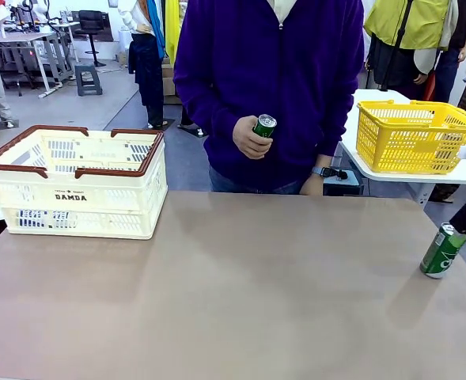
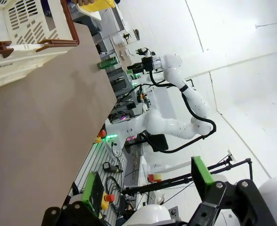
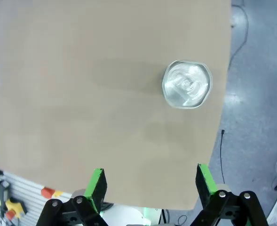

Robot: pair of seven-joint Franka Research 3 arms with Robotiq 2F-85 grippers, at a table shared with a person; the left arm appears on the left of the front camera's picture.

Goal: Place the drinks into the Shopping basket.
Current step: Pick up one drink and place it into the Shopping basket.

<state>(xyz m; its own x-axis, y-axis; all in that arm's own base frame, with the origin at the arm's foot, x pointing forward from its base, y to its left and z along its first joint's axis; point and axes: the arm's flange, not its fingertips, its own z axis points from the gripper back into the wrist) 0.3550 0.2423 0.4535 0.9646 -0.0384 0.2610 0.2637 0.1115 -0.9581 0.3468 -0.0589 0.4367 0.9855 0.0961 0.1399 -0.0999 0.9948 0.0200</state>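
Barely begun: our left gripper (image 2: 147, 182), right gripper (image 3: 151, 181) gape empty; basket (image 1: 74, 190) looks bare; table can (image 1: 443, 250), person's can (image 1: 263, 126) remain.

Left gripper (image 2: 146, 181) gaped wide. Shopping basket (image 2: 30, 28) sat on table (image 2: 44, 132); green can (image 2: 108, 62) stood at table's right end, near right gripper (image 2: 131, 69).

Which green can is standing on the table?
The green can at the table's right edge, standing free; the other green can is held up by the person.
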